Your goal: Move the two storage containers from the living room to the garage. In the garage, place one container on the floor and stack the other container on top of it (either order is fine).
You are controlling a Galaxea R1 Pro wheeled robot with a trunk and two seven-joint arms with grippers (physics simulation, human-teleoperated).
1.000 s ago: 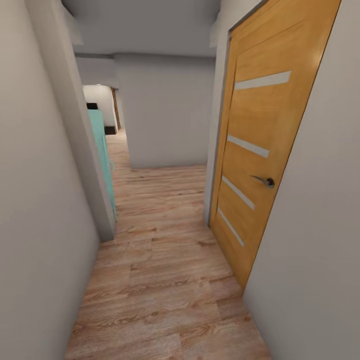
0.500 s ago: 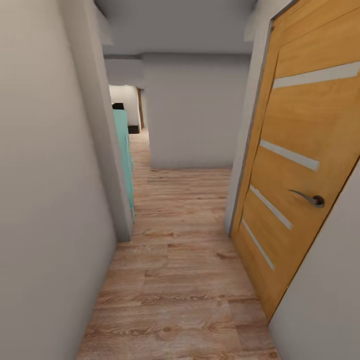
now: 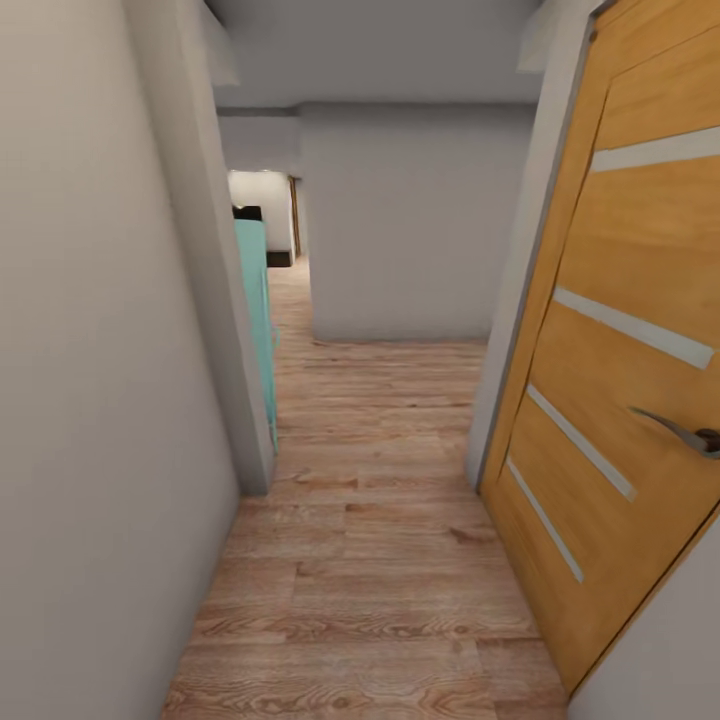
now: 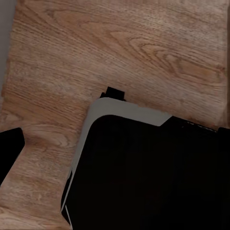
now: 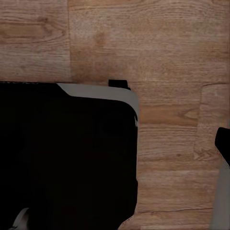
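The two storage containers are out of view. I am in a narrow hallway with a light wood-plank floor [image 3: 380, 540]. The left wrist view looks down on planks and my dark base with its grey rim [image 4: 124, 112]. A dark part [image 4: 8, 153] at that picture's edge may be a finger. The right wrist view also has the base [image 5: 96, 91] over planks, with a dark part [image 5: 223, 143] at its edge. Neither view lets me judge how the jaws stand.
An orange wooden door [image 3: 620, 380] with a metal handle [image 3: 690, 435] lines the right side. A grey wall corner [image 3: 235, 380] juts in on the left, with a teal panel [image 3: 258, 310] behind it. A grey wall [image 3: 410, 230] blocks straight ahead. The corridor continues past its left side.
The whole picture has shifted: the camera has moved forward along the hallway and turned slightly. The door and its handle now sit larger and further right.
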